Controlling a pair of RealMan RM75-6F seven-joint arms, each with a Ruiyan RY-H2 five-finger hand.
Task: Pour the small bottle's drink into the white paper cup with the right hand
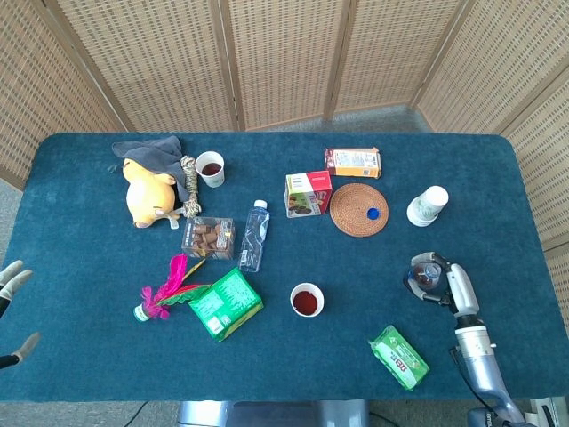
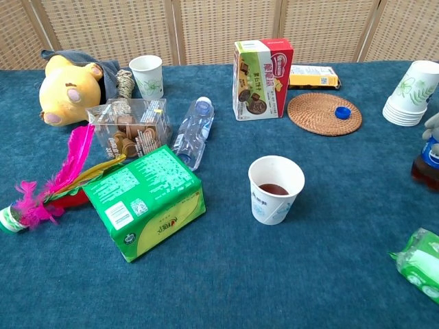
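Right hand [image 1: 447, 283] grips the small dark-drink plastic bottle [image 1: 425, 277] upright on the table's right side, well apart from the white paper cup [image 1: 307, 300]; uncapped, it risks spilling if tilted early.

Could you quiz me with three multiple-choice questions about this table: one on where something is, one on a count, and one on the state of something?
1. Where does the blue bottle cap lie?
A. on the round woven mat
B. inside the cup stack
C. on the green box

2. How many paper cups on the table hold dark drink?
A. none
B. two
C. four

3. How is the clear water bottle lying?
A. upright
B. on its side
C. in the right hand

Answers:
1 A, the cap sits on the mat's right part.
2 B, the cup by the plush toy and the cup in the middle both show dark liquid.
3 B, it lies flat beside the clear snack box.
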